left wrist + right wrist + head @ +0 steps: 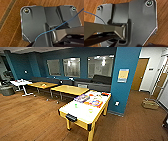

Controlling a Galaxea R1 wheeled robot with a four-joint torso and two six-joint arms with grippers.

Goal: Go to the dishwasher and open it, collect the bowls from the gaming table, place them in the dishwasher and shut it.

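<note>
We see bare wooden floor (27, 119) open from 7 to 10 o'clock; the gaming table (82, 112) blocks 12, a teal pillar (123, 79) stands at 1 o'clock.

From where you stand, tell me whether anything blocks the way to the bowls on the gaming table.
Nothing visible does. The gaming table stands straight ahead across bare wooden floor. The bright green bowl and the paler bowl sit on its near white half, with the board games lying behind them.

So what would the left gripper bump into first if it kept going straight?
Probably the robot's own dark plate, straight ahead in the left wrist view, with the wooden floor around it. Depth is unclear.
</note>
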